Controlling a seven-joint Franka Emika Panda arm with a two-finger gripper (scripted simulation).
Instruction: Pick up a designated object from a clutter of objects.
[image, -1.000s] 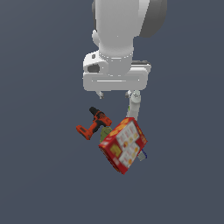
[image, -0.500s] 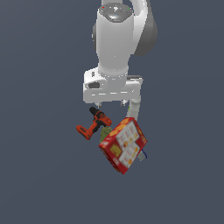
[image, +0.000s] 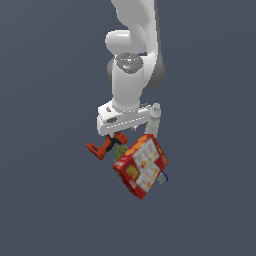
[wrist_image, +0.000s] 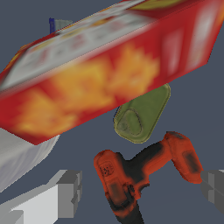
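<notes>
The designated object, a small orange-red drill with black parts, lies at the exterior view's left edge of the clutter. In the wrist view the drill sits between my two grey fingers, which stand wide apart on either side of it. My gripper hangs open just above the drill, holding nothing. A small olive-green item lies beside the drill. The red-and-yellow printed box leans tilted over it. The slim white bottle stands behind the box.
The box looms close beside my fingers in the wrist view, with the white bottle under its edge. A small blue-tipped piece shows past the box's far side. The floor around is plain dark grey.
The arm has come down toward the clutter, bringing the open hand close over the drill. The objects have not moved.
</notes>
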